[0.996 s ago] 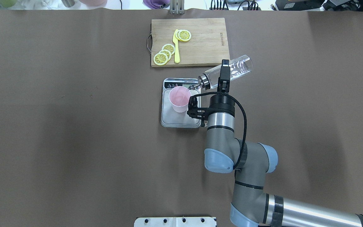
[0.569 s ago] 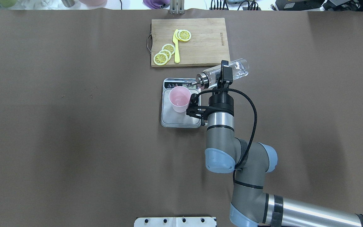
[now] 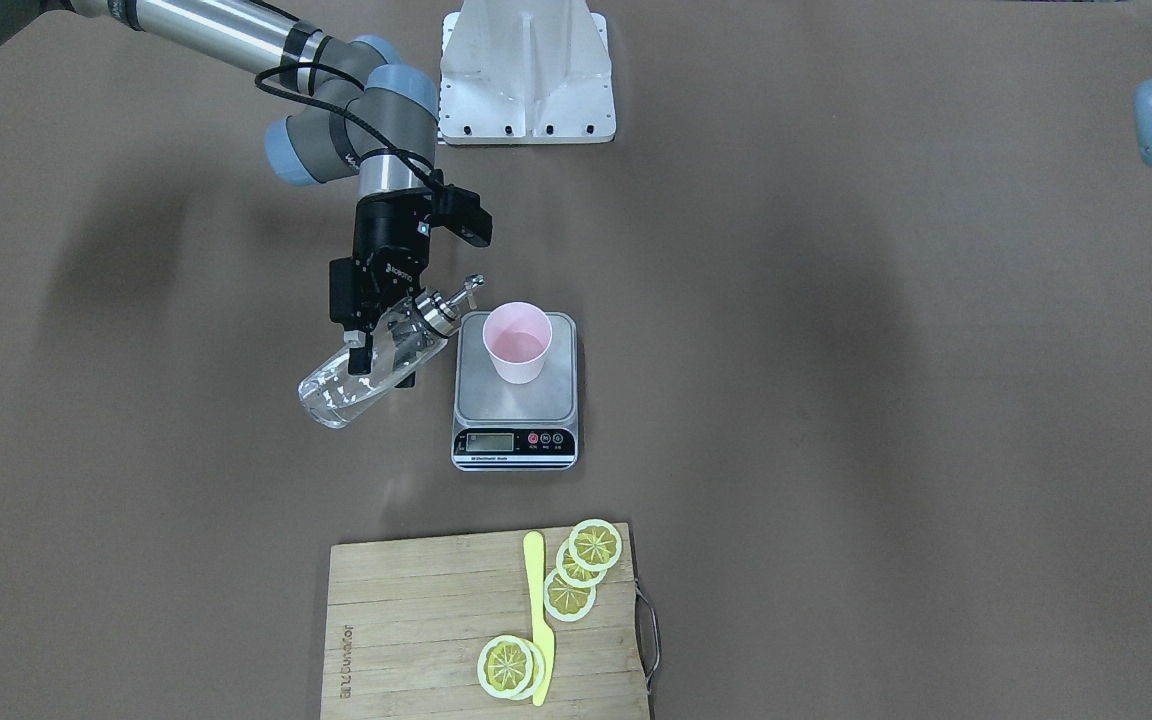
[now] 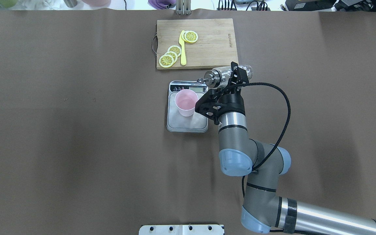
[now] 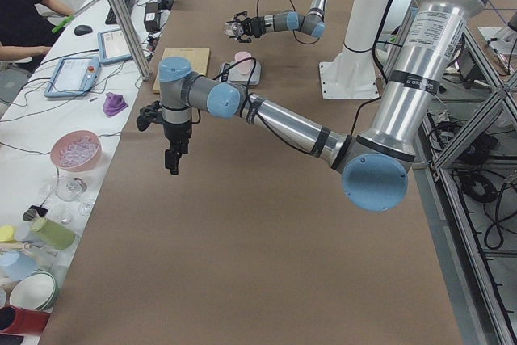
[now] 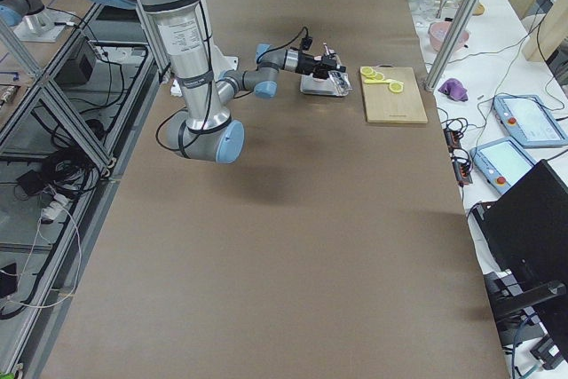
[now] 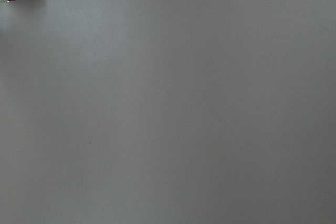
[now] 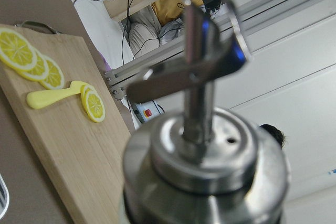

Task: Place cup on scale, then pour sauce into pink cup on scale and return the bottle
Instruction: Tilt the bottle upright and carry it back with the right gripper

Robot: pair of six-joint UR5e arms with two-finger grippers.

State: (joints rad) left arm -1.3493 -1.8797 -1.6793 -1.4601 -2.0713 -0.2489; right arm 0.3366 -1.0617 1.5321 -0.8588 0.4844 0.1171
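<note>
Facing the robot: the right gripper [image 3: 376, 347] pinches the tilted bottle [image 3: 331, 395] just beside the scale [image 3: 476, 400] bearing the cup [image 3: 517, 345]. Overhead: its spout [image 4: 202, 79] sits near the display [image 4: 196, 89], so a drip might wet it. Left side: the left gripper [image 5: 173, 161] hangs close by, its jaws' opening hard to judge.

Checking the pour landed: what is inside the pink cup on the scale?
The cup shows only its pink interior; clear liquid cannot be told. Its base covers part of the scale.

Since 1 s ago, bottle [image 4: 222, 74] in right tool [image 4: 236, 74] swung back off cup [image 4: 186, 102], spout tipping up.
</note>
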